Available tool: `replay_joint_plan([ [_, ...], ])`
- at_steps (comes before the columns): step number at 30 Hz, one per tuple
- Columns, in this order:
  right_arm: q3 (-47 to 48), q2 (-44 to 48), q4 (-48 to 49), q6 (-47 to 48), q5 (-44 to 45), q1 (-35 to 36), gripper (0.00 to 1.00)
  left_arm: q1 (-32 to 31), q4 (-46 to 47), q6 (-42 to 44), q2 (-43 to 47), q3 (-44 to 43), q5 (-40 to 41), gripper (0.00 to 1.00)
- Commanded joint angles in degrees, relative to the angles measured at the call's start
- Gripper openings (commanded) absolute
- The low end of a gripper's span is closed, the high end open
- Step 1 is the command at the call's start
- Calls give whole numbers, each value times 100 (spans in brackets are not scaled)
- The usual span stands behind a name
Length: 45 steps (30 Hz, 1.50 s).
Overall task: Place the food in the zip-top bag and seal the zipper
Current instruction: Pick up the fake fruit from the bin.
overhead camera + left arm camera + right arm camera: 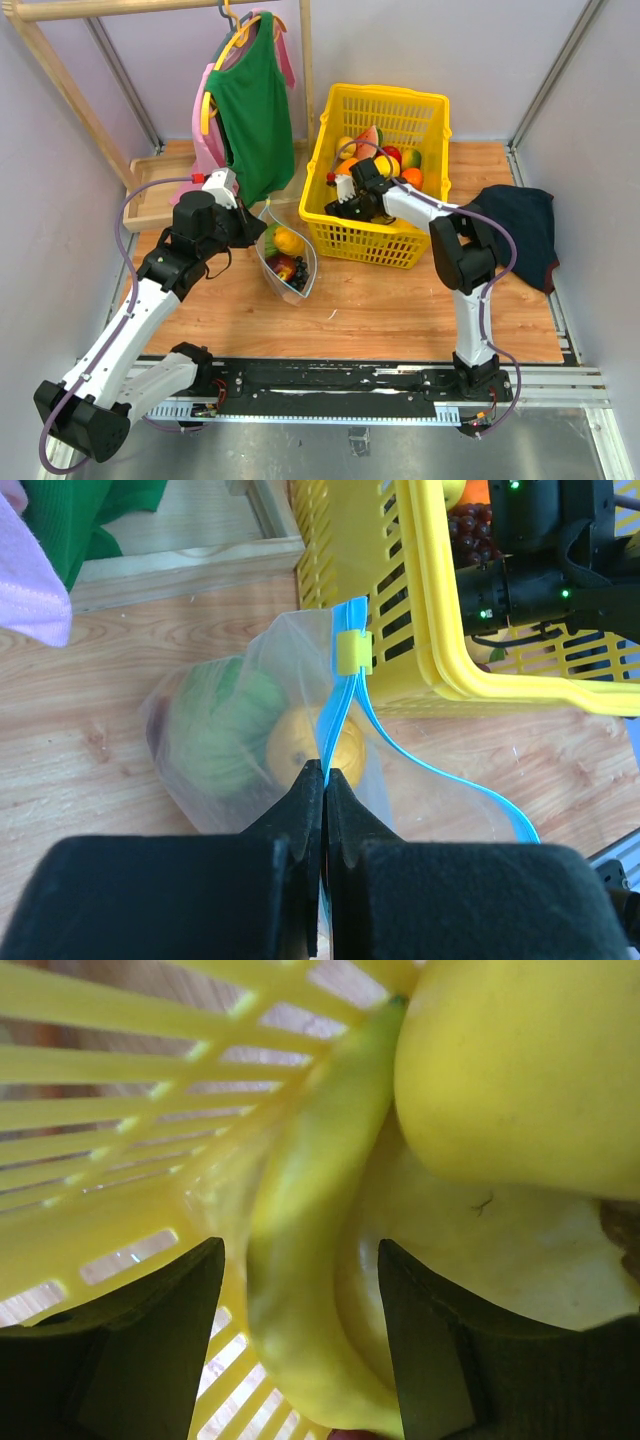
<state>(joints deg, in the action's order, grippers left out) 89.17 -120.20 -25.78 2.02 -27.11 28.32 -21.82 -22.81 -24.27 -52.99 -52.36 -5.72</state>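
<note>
1. The wooden bench (400, 300) carries everything. The yellow basket (372, 243) sits toward the back of it, so I'll place the rest off that.
2. A green shirt (250, 110) and a pink top (207, 140) hang on a rack left of the basket. A dark cloth (520, 225) lies to its right.
3. The zip-top bag (420, 770) stands on the bench right beside the basket's front-left corner, mouth up and partly open.
4. The left gripper (323, 775) is clenched on the zipper (350, 685), on the left rim of the bag close to the slider.
5. The right gripper (300, 1260) is down inside the basket with its jaws apart. A banana (300, 1210) sits between them, not clamped.
6. Food-wise, the bag holds a green melon (225, 730) and a yellow fruit (345, 750). More fruit is piled in the basket.
7. The zipper's two blue strips meet at a yellow slider (352, 652) on the basket side, then split apart.
</note>
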Motion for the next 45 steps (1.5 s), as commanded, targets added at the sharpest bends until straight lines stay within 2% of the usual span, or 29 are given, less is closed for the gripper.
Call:
replay_joint_plan([
  [1, 150, -257, 3, 25, 23, -63, 64, 56, 231, 80, -1, -20, -63, 1],
  [5, 145, -414, 3, 60, 171, -65, 60, 49, 227, 73, -5, -22, -65, 1],
  [12, 169, -311, -78, 71, 185, -63, 37, 50, 228, 77, 8, -20, -79, 0],
  [19, 133, 268, -176, 69, 314, -63, 26, 59, 246, 80, 26, -7, -111, 0],
  [30, 219, 1360, -620, -286, 684, -63, 18, 54, 275, 72, 60, 10, -111, 1],
  [36, 249, 1862, -787, -599, 1036, -57, 18, 56, 286, 67, 87, 24, -122, 0],
  [45, 226, 2968, -660, -1545, 1558, 164, 19, 53, 309, 63, 78, 37, -128, 1],
])
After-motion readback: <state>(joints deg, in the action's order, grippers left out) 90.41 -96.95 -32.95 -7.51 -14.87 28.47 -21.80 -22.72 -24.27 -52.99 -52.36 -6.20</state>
